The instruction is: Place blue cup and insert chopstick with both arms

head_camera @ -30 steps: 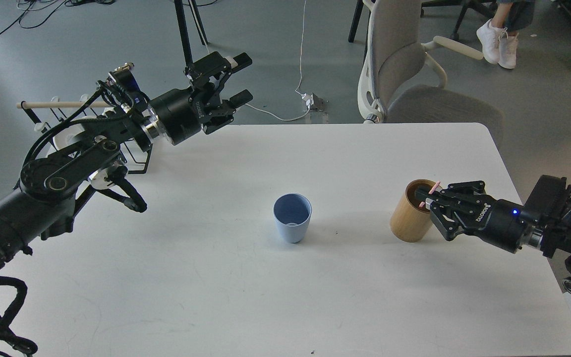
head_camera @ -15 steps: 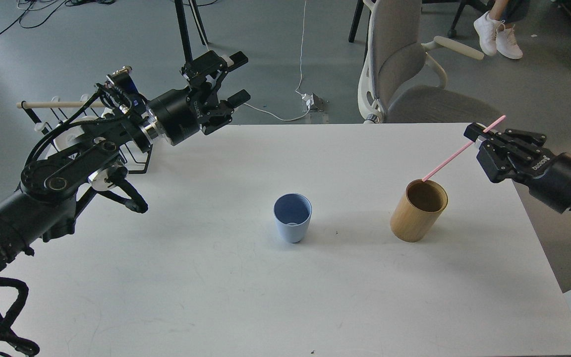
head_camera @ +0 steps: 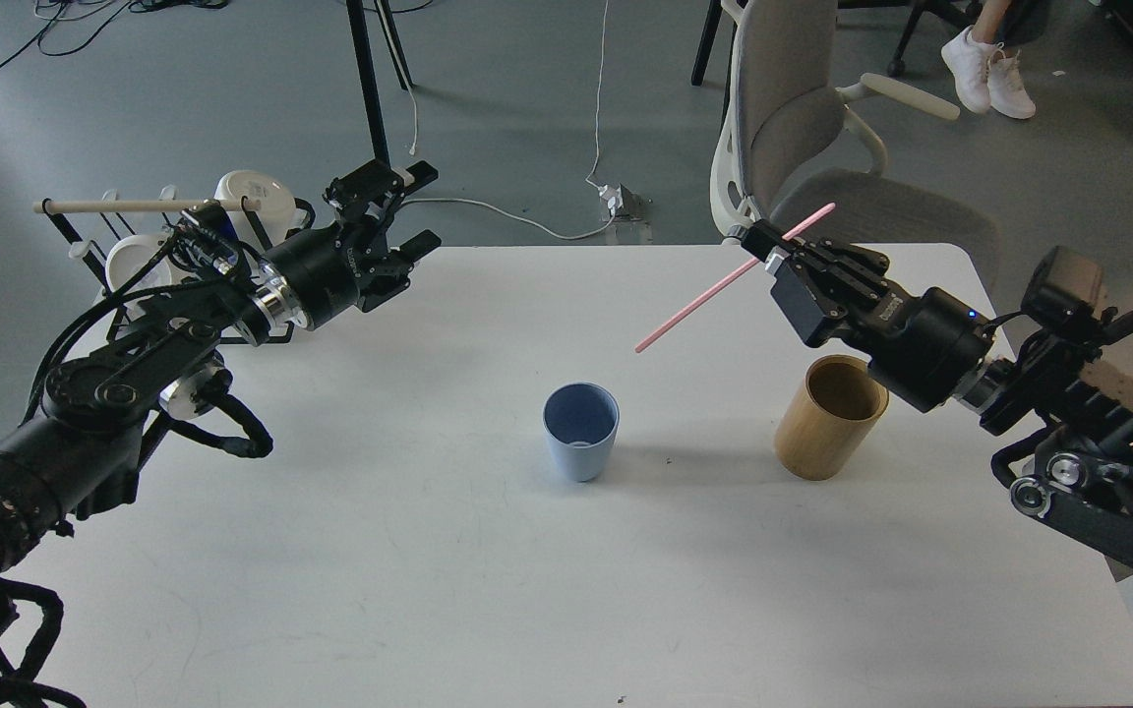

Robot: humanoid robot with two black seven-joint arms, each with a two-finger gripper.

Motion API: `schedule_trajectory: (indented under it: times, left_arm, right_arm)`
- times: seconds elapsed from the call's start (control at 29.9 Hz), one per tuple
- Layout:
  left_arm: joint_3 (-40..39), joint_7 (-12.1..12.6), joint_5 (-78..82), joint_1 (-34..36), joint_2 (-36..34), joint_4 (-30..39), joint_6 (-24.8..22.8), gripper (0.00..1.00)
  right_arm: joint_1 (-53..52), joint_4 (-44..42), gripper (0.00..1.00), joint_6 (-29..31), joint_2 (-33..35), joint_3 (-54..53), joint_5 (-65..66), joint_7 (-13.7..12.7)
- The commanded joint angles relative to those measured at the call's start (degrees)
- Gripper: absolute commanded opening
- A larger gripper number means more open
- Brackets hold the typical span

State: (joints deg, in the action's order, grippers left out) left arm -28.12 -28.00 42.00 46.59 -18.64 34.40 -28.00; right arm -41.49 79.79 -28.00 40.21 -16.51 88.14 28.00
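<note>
A thin pink chopstick (head_camera: 724, 285) is pinched in the right claw (head_camera: 773, 258), whose two fingers are pressed together on it near its upper end. The chopstick is held in the air, slanted, with its short top end sticking up past the claw toward the gray chair (head_camera: 793, 128) and its long lower end pointing down and to the left. That lower tip hangs above the white table (head_camera: 429, 551), up and to the right of the blue cup (head_camera: 580, 431), and is not touching it. The blue cup is set upright near the middle of the table, with its open top facing up. A tan wooden cup (head_camera: 827, 418) is seen just right of it, below the right arm, and is standing upright. The left claw (head_camera: 404, 211) is held well apart from the cup, over the far left edge of the table, with its fingers spread and nothing between them. A wire rack (head_camera: 124, 246) with white mugs (head_camera: 252, 197) is seen behind the left arm.
</note>
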Motion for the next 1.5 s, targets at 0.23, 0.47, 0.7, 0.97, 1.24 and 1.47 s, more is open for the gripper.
schedule_trajectory:
  times: [0.23,0.47,0.7,0.97,1.24,1.47]
  left_arm:
    - [-0.1,0.0,0.01,-0.54,0.09,-0.03,0.0,0.94]
    - [-0.1,0.0,0.01,-1.33,-0.08,-0.03,0.0,0.94]
    - [-0.1,0.0,0.01,-1.33,-0.17,-0.03,0.0,0.94]
    - [-0.18,0.0,-0.08,-1.24,-0.17,0.14,0.0,0.94]
    - [-1.76,0.0,-6.57,-1.15,-1.14,0.67,0.0,0.94]
    - [-4.31,0.0,-15.45,-2.91,-7.45,0.67,0.0,0.94]
  right_arm:
    - [-7.12,-9.48,0.0,0.0,-8.64,9.74,1.42,0.0]
    - [-6.41,-13.43,0.01,0.0,-13.04,10.88,1.51,0.0]
    - [-6.94,-14.23,0.52,0.0,-15.16,13.08,1.42,0.0]
    - [-6.59,-12.21,0.79,0.0,-15.16,8.79,-3.05,0.0]
    - [-5.54,-7.65,0.85,0.0,-14.37,-2.91,-40.71,0.0]
    - [2.45,5.27,0.85,4.95,-3.74,-7.03,-61.14,0.0]
